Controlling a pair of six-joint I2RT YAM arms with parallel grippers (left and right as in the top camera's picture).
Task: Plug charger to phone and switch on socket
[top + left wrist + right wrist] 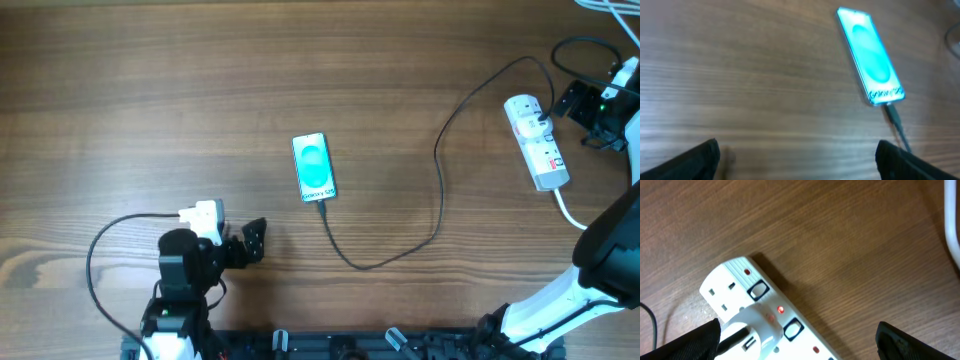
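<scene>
The phone [314, 166] lies flat mid-table with its teal screen lit; in the left wrist view the phone [871, 55] is at the upper right. The charger cable [438, 190] runs from the phone's near end in a loop to the socket [537, 140]. Its connector [892, 117] sits in the phone's port. My left gripper [232, 230] [800, 165] is open over bare wood, near-left of the phone. My right gripper [575, 103] [800, 345] is open beside the socket [735, 282]. A white adapter [757, 327] is plugged in, with a red light [780, 310] glowing beside it.
The socket's white cord [570, 212] trails toward the near right, past my right arm [560, 295]. A black cable [100, 250] loops by my left arm at the near left. Another white cord [952, 225] lies at the right edge.
</scene>
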